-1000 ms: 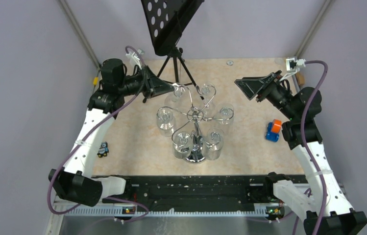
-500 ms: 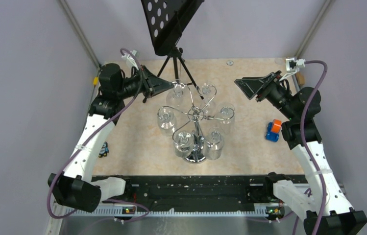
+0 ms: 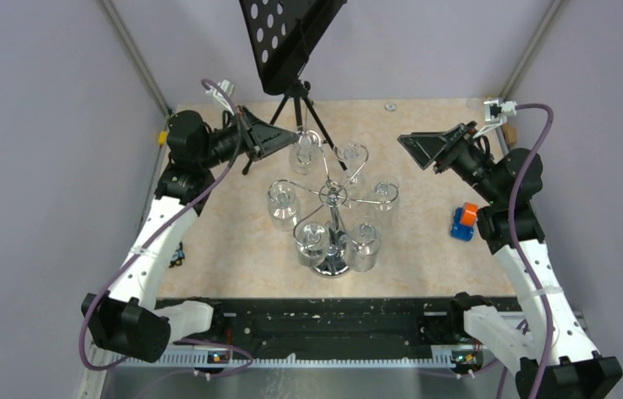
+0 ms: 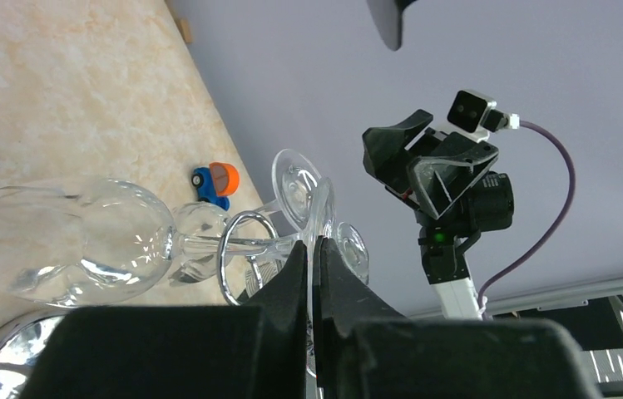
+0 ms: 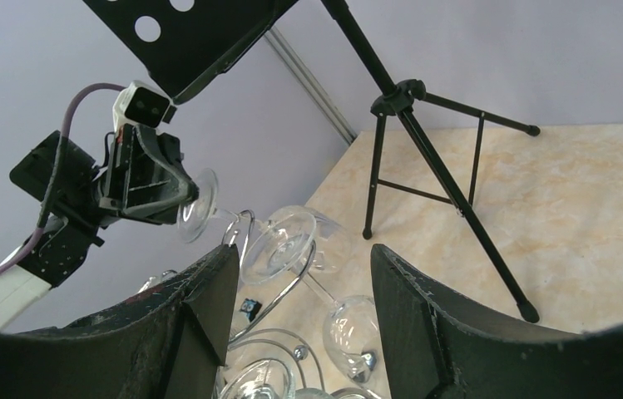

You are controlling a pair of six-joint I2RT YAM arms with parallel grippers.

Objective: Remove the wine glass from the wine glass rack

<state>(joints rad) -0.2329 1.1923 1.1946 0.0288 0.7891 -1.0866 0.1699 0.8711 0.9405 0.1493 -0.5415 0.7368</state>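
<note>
The wine glass rack (image 3: 330, 268) stands mid-table on its round mirrored base, and five clear glasses (image 3: 281, 204) hang bowl-down from its curled arms, with nothing visible inside any bowl. The sixth, the wine glass (image 3: 304, 154), is at the far-left arm of the rack. It tips over toward level, its rim turned away from the rack's post and its foot toward the left claw (image 3: 294, 140). In the left wrist view the two fingers (image 4: 291, 278) are pressed almost together, with the thin edge of the glass's foot pinched between them. The stem runs from there through a chrome curl of the rack, and the bowl (image 4: 83, 241) lies beyond the curl, over the marbled table (image 3: 233, 241). So the glass is gripped by its foot but is threaded in the rack's scroll arm. The right claw (image 3: 407, 143) hangs well apart on the far right side with its fingers spread wide and nothing between them, pointed toward the rack. A black music stand (image 3: 291, 41) rises behind the rack, and an orange and blue toy (image 3: 463, 222) sits near the right arm.
</note>
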